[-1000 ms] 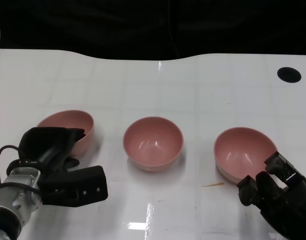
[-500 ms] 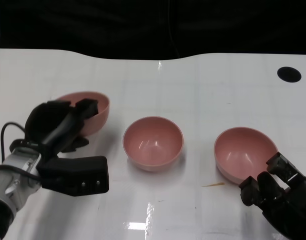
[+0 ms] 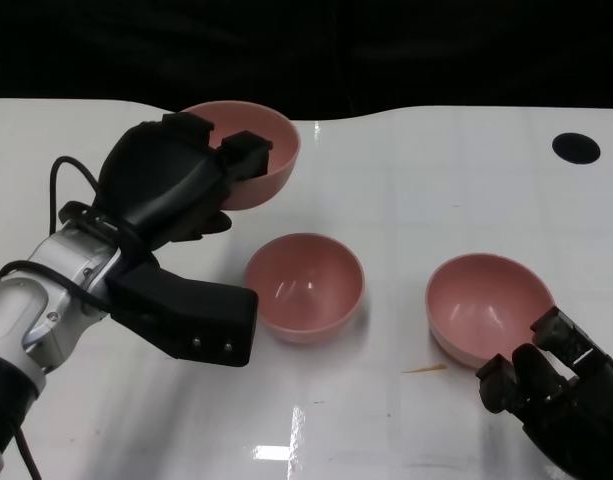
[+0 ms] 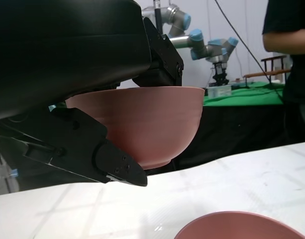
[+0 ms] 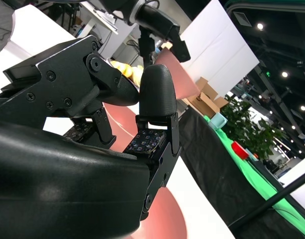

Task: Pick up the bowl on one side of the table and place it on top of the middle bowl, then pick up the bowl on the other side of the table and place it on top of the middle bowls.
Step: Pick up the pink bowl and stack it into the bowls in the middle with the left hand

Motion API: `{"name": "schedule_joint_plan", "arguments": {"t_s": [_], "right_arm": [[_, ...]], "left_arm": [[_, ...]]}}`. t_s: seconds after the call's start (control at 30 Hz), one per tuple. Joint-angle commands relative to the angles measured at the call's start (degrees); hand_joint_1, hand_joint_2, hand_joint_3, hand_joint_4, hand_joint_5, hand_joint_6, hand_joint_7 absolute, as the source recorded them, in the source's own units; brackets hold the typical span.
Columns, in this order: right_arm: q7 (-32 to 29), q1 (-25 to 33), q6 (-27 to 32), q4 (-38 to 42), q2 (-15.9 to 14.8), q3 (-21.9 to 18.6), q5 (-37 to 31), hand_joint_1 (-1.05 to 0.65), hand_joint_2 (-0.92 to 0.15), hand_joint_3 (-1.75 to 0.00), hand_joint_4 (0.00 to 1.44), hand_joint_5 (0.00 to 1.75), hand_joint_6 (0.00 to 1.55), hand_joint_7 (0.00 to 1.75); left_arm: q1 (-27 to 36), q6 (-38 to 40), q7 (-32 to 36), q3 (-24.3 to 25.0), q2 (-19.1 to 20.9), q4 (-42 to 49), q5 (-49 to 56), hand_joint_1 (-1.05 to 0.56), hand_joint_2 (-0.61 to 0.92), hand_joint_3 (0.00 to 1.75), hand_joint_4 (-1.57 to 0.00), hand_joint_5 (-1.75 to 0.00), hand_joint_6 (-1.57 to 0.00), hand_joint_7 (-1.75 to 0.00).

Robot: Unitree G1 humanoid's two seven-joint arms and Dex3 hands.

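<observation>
Three pink bowls are in play. My left hand (image 3: 171,185) grips the left bowl (image 3: 256,150) by its rim and holds it in the air, behind and to the left of the middle bowl (image 3: 304,285). In the left wrist view that held bowl (image 4: 152,124) hangs level above the middle bowl's rim (image 4: 242,226). The middle bowl stands upright on the white table (image 3: 406,190). The right bowl (image 3: 486,305) rests on the table, tilted toward my right hand (image 3: 556,390), which sits at its near rim with fingers (image 5: 157,94) apart, holding nothing.
A black round hole (image 3: 574,147) marks the table's far right. A small brown streak (image 3: 426,369) lies in front of the right bowl. The table's far edge meets a dark backdrop. A person (image 4: 289,59) stands beyond the table in the left wrist view.
My left hand has lifted the left bowl off the table and carried it up, away from me and to the right. The right hand and the other two bowls stayed put.
</observation>
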Motion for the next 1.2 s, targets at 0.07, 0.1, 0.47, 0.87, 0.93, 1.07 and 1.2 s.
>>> {"name": "schedule_joint_plan", "arguments": {"t_s": [0.07,0.1,0.47,0.87,0.93,1.07,1.2], "right_arm": [[0.4,-0.2,-1.3,0.1,-0.1,-0.1,-0.5,-0.1,-0.59,-1.11,0.88,1.61,0.8,1.44],[0.8,-0.2,-1.6,0.4,-0.1,0.0,-0.5,-0.1,-0.59,-1.11,0.88,1.61,0.8,1.44],[-0.3,0.4,-0.6,-1.0,0.0,0.0,0.1,-0.1,-0.55,-1.13,0.87,1.62,0.81,1.43],[-0.3,1.0,-1.0,-1.9,-0.5,0.3,-0.8,-0.11,-0.56,-1.14,0.87,1.62,0.79,1.45],[-0.2,1.0,-1.0,-1.8,-0.6,0.2,-0.7,-0.11,-0.56,-1.14,0.87,1.62,0.78,1.45],[-0.5,1.1,-0.5,-1.9,-0.5,-0.2,-0.1,-0.1,-0.58,-1.12,0.86,1.64,0.78,1.45],[-0.4,1.1,-0.3,-1.9,-0.6,-0.3,0.2,-0.1,-0.59,-1.11,0.85,1.66,0.77,1.47]], "left_arm": [[-1.2,0.1,-4.2,0.1,-2.0,-4.0,-1.3,-0.14,0.88,0.03,-0.72,-1.75,-0.61,-1.63],[-1.1,0.6,-4.6,-0.2,-2.6,-4.6,-1.0,-0.15,0.88,0.03,-0.72,-1.75,-0.61,-1.63],[1.7,3.4,-5.1,-3.0,-8.8,-7.6,1.7,-0.17,0.83,0.01,-0.86,-1.41,-1.12,-0.45],[3.3,3.0,-6.1,-4.3,-10.4,-5.0,1.0,-0.03,0.91,0.0,-0.76,-1.65,-0.93,-0.85],[3.6,2.4,-5.4,-4.1,-10.6,-4.1,0.7,-0.02,0.91,0.0,-0.73,-1.73,-0.8,-1.19],[4.0,1.9,-5.1,-3.7,-10.6,-3.2,-0.2,-0.03,0.92,0.0,-0.72,-1.75,-0.65,-1.53],[4.0,1.7,-5.1,-3.6,-10.6,-3.0,-0.4,-0.04,0.92,0.0,-0.72,-1.75,-0.64,-1.55]]}}
